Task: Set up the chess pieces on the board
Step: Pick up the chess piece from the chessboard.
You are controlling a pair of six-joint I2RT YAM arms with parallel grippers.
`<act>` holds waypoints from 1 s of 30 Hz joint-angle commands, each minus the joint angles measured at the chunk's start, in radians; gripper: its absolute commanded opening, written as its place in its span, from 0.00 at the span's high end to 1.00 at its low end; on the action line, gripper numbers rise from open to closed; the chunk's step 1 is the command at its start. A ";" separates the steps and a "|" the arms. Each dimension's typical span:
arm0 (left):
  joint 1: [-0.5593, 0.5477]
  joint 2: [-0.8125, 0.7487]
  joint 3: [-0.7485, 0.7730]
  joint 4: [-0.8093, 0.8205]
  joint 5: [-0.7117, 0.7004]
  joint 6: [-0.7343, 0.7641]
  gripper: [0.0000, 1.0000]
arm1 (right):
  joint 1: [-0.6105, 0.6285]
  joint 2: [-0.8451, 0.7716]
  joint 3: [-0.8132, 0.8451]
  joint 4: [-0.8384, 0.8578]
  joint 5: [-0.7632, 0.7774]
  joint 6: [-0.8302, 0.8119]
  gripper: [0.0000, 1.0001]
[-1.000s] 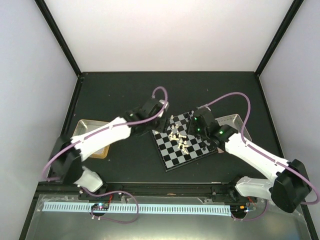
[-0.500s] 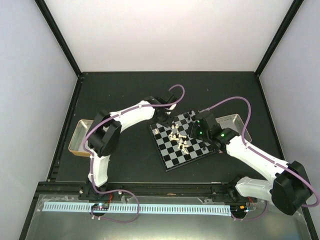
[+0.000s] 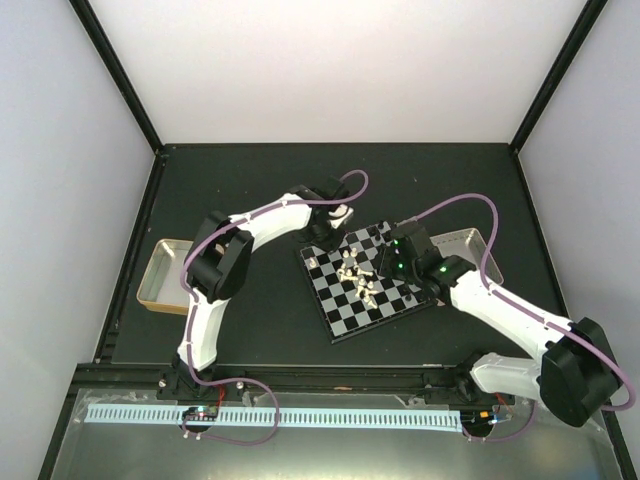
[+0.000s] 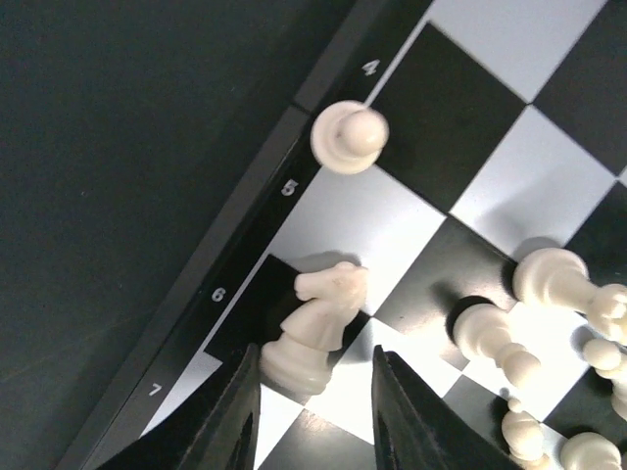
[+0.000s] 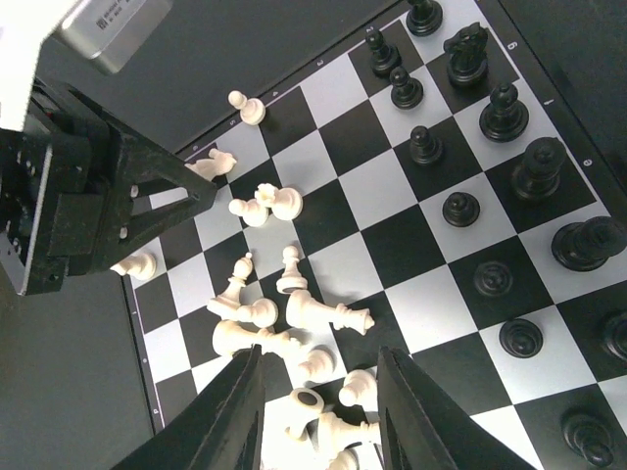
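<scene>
The board (image 3: 352,305) lies at mid-table, its black and pale squares also showing in the left wrist view (image 4: 509,186) and the right wrist view (image 5: 392,186). Several cream-white pieces (image 3: 358,278) lie in a heap at its middle (image 5: 294,313). Black pieces (image 5: 505,113) stand along its right side. My left gripper (image 3: 335,228) is open at the board's far-left edge (image 4: 315,362), with a white knight (image 4: 318,323) between its fingers, close to the left one. A white pawn (image 4: 350,135) stands just beyond. My right gripper (image 5: 320,362) is open above the white heap.
A metal tray (image 3: 160,275) sits at the left of the table. Another metal tray (image 3: 468,240) lies behind the right arm. My left gripper's body (image 5: 88,196) shows at the board's edge in the right wrist view. Black frame posts edge the table.
My left arm has lately shifted only slightly, keeping its gripper at the board's far-left edge. My right arm has hardly moved.
</scene>
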 commanded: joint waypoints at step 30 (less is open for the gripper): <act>0.025 0.035 0.037 -0.018 0.076 0.054 0.87 | -0.009 0.002 -0.040 0.050 -0.043 0.007 0.67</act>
